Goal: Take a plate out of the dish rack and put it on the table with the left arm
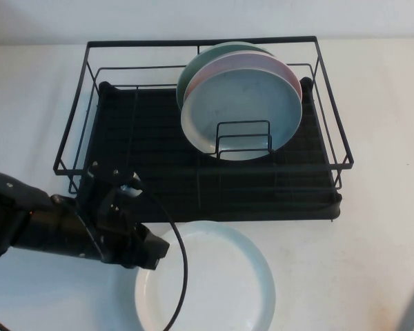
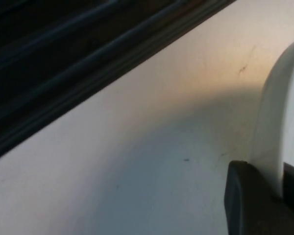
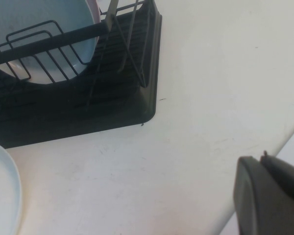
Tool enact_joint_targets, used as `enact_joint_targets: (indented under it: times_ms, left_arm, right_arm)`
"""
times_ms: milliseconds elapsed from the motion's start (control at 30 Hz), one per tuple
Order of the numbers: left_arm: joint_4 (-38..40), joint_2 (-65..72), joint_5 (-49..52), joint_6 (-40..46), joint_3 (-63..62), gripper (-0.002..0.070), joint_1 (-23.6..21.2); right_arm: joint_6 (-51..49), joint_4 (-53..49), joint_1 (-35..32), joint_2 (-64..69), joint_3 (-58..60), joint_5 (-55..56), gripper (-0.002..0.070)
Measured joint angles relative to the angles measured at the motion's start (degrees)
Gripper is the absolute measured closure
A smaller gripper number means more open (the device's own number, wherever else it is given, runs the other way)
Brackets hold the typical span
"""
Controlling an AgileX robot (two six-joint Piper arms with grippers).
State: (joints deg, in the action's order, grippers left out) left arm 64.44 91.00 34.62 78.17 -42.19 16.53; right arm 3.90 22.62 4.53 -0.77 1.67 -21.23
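Plate [image 1: 214,279] with one side raised off table [image 1: 372,227], left tool [image 1: 154,252] pinching its rim, right tool [image 3: 272,196] unclear, no writing.

I see three plates standing on edge together: a blue plate [image 1: 245,110] in front, a pink plate [image 1: 290,77] just behind it, a green plate [image 1: 188,77] rearmost.

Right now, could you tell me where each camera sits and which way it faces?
High view: raised on the robot's side, looking down at the dish rack, the plate on the table, and the left gripper.
Left wrist: low by the plate's rim, fingers closed on it.
Right wrist: off to the rack's right; right gripper fingertip shows.
All share rack and plate.
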Motion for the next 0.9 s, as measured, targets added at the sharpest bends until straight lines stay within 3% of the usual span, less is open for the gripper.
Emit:
enact_joint_targets:
  times_ms: [67, 300, 433, 500, 633, 667, 733, 900]
  left_arm:
    - [-0.02, 0.00, -0.14, 2.01, -0.35, 0.0583, 0.00]
    - [-0.26, 0.00, -2.66, 3.28, -4.10, 0.0290, -0.08]
    - [-2.53, -1.98, -3.07, 2.62, -7.17, 0.0252, -0.12]
    - [-4.37, -4.84, -2.96, 0.95, -8.60, 0.0301, -0.12]
    - [-7.67, -14.98, -3.17, -3.46, -9.55, 0.0561, -0.22]
    - [-8.59, -17.20, -2.83, -4.54, -9.63, 0.0594, -0.22]
    - [-10.41, -22.36, -1.19, -7.27, -9.19, 0.0642, -0.22]
    - [-13.39, -33.29, 0.54, -12.85, -3.41, 0.0671, -0.22]
  right_arm:
    - [0.00, 0.00, 0.00, 0.00, 0.00, 0.00, 0.0694]
    - [0.00, 0.00, 0.00, 0.00, 0.00, 0.00, 0.0694]
    - [0.00, 0.00, 0.00, 0.00, 0.00, 0.00, 0.0694]
    - [0.00, 0.00, 0.00, 0.00, 0.00, 0.00, 0.0694]
    - [0.00, 0.00, 0.00, 0.00, 0.00, 0.00, 0.0694]
    - [0.00, 0.00, 0.00, 0.00, 0.00, 0.00, 0.0694]
    - [0.00, 0.00, 0.00, 0.00, 0.00, 0.00, 0.0694]
    - [0.00, 0.00, 0.00, 0.00, 0.00, 0.00, 0.0694]
